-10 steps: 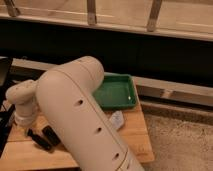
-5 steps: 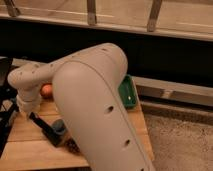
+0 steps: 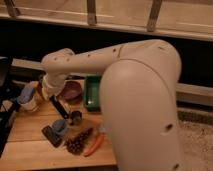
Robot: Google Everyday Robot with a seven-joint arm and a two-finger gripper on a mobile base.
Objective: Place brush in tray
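One brush (image 3: 60, 108), gripped at its upper end by your pincer (image 3: 50, 95), slanted down-right over the surface (image 3: 27, 147), handle-high, left of the tray (image 3: 91, 97).

Slim black brush (image 3: 59, 107) slants just under the gripper (image 3: 50, 95), perhaps touching it, left of the green tray (image 3: 92, 93)

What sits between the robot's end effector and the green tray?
A purple bowl, seen in the camera view. The end effector is left of it, at the brush's upper end; the tray is right of it.
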